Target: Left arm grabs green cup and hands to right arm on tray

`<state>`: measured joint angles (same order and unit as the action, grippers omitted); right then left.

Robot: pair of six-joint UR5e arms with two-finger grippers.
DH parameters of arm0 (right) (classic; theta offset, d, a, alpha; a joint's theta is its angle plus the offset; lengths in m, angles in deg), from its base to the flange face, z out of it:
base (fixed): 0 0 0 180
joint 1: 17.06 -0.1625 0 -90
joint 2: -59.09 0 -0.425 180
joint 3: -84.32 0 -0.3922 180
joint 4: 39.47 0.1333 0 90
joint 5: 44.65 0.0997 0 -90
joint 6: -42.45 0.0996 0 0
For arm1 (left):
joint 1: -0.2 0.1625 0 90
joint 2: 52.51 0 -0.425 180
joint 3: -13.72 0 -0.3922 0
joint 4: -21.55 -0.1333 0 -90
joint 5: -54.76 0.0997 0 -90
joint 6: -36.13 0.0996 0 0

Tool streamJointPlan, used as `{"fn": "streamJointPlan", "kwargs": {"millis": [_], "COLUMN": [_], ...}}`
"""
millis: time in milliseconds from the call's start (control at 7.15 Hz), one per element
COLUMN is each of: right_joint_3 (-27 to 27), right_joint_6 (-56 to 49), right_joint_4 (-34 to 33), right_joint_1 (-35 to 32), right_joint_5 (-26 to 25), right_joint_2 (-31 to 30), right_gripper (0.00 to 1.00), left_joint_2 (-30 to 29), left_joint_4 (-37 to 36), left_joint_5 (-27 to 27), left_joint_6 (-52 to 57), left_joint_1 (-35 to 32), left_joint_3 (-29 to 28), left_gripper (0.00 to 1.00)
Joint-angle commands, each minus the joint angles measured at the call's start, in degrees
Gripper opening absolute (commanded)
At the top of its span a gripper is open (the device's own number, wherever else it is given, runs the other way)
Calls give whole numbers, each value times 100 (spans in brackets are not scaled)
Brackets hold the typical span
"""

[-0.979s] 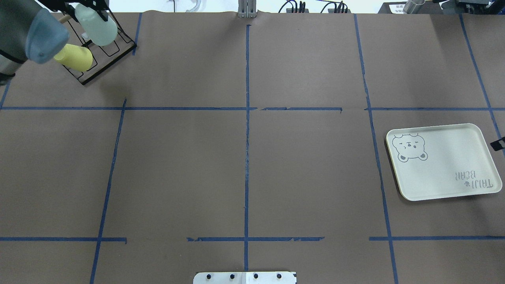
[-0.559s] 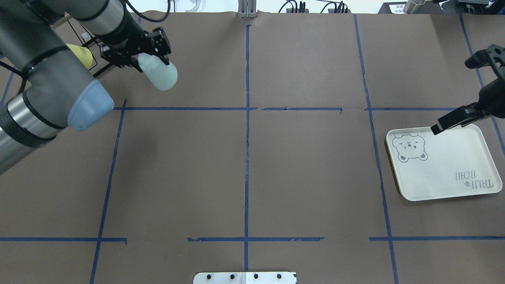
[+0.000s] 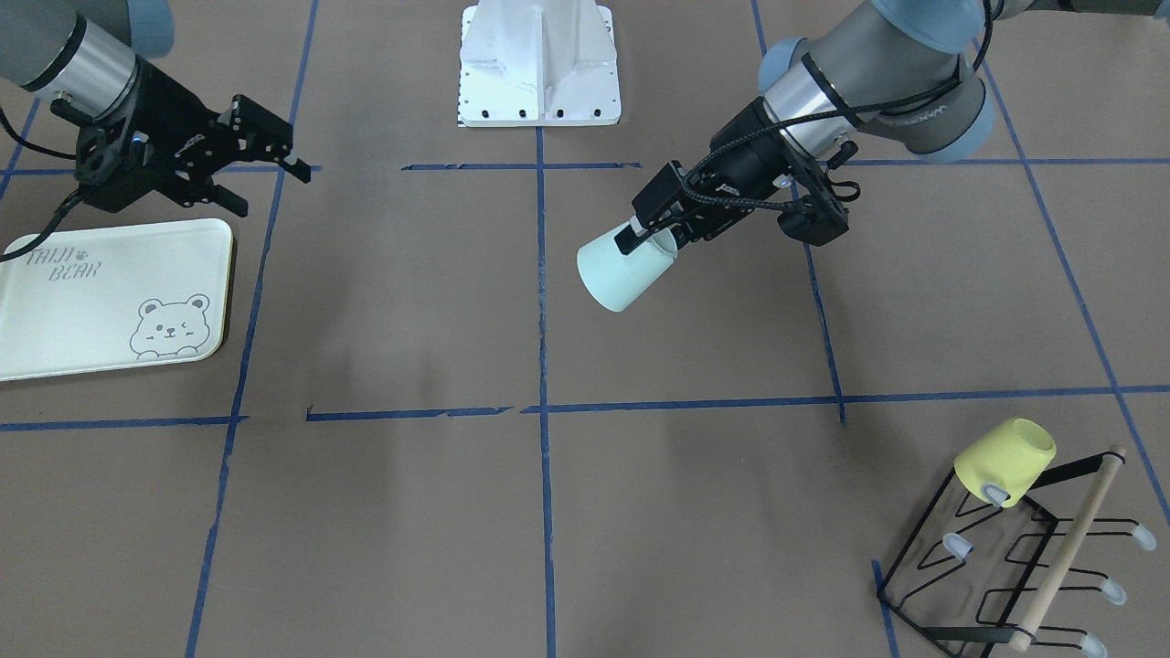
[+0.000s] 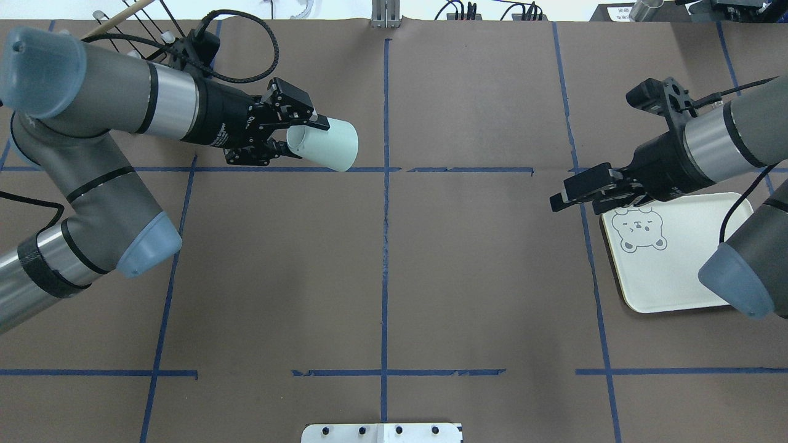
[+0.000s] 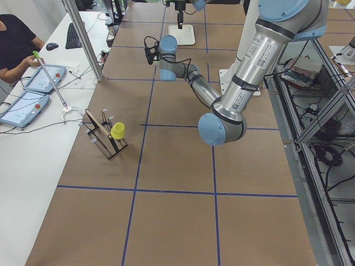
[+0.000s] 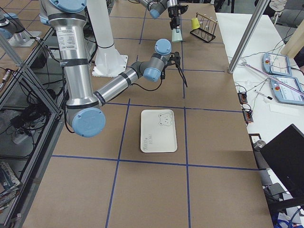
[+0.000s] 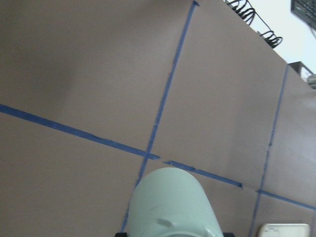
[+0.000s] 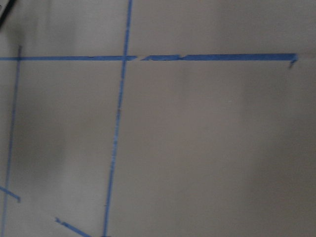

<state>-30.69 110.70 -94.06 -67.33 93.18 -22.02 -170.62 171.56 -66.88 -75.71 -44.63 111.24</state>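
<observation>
My left gripper (image 4: 300, 138) is shut on the rim of the pale mint-green cup (image 4: 326, 145) and holds it on its side above the table, left of the centre line. In the front-facing view the cup (image 3: 624, 270) hangs from the left gripper (image 3: 651, 239), its closed bottom pointing away from the gripper. The cup's bottom fills the lower edge of the left wrist view (image 7: 172, 207). My right gripper (image 4: 575, 191) is open and empty, just off the tray's (image 4: 677, 277) far left corner. It also shows in the front-facing view (image 3: 270, 183), above the tray (image 3: 82, 302).
A black wire cup rack (image 3: 1005, 567) with a wooden rod stands at the far left corner of the table and carries a yellow cup (image 3: 1005, 461). Blue tape lines cross the brown table cover. The robot's white base plate (image 3: 539, 64) is at the near edge.
My left arm has carried the green cup away from the rack, to the right towards the table's middle. My right arm has come in further and now reaches past the tray's far left corner.
</observation>
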Motion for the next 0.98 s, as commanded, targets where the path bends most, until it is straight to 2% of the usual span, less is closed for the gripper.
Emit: {"fn": "streamJointPlan", "kwargs": {"millis": [0, 140, 280, 420, 559, 699, 839], "right_joint_3": [39, 126, 223, 198, 232, 250, 242], "right_joint_6": [1851, 2372, 2856, 3130, 3629, 3686, 3800], "right_joint_4": [1672, 2358, 2599, 2793, 3639, 4031, 4061], "right_joint_1": [315, 429, 630, 1050, 1507, 1694, 1704], "right_joint_5": [-62, -246, -430, -1015, -1700, -2002, -2057], "right_joint_2": [340, 603, 1058, 1393, 1388, 1405, 1493], "right_gripper": [100, 100, 100, 100, 100, 100, 100], "left_joint_2": [121, 112, 121, 130, 138, 321, 575], "left_joint_4": [1895, 2048, 2606, 3021, 3747, 4807, 5262], "left_joint_5": [-8, -17, -8, 0, 183, 559, 798], "left_joint_6": [-1616, -1673, -1709, -2048, -2992, -3271, -3282], "left_joint_1": [202, 246, 359, 474, 492, 545, 702], "left_joint_3": [-207, -59, 91, 84, 31, -109, -84], "left_gripper": [6, 6, 7, 7, 7, 7, 7]}}
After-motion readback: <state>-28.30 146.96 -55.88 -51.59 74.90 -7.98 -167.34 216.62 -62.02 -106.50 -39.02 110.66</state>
